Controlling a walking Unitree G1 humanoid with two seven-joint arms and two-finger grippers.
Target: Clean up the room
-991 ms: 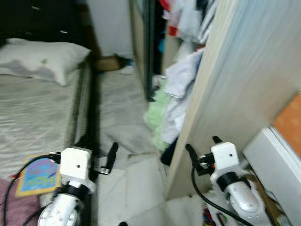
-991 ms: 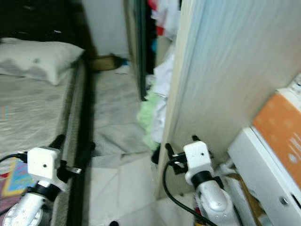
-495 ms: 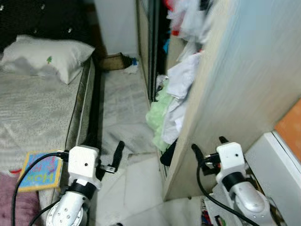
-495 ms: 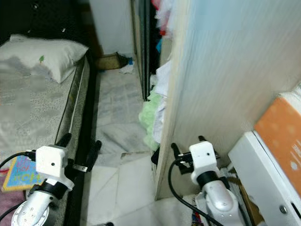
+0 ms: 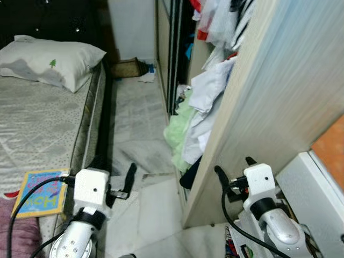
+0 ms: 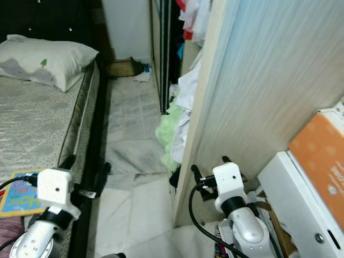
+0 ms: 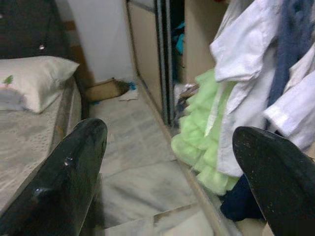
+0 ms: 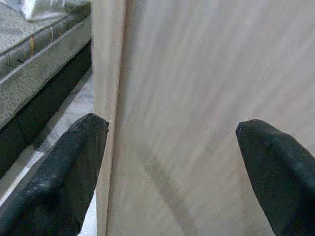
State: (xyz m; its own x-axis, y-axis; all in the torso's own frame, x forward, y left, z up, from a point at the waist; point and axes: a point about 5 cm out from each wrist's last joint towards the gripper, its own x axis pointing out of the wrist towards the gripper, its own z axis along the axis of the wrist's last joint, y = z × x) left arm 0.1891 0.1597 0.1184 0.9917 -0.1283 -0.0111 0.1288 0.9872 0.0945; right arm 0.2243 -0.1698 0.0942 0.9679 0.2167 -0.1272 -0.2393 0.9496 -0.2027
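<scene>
Pale wood wardrobe panel (image 5: 269, 107) faces your right gripper (image 5: 232, 167), fingers apart and empty, while your left gripper (image 5: 115, 173), also spread, points toward spilled clothes (image 5: 188, 123).

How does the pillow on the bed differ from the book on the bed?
The pillow is white, plump and soft, lying at the head of the bed; the book is flat and colourful, lying at the near edge. The pillow looks far bigger than the book. Both rest on the mattress.
</scene>
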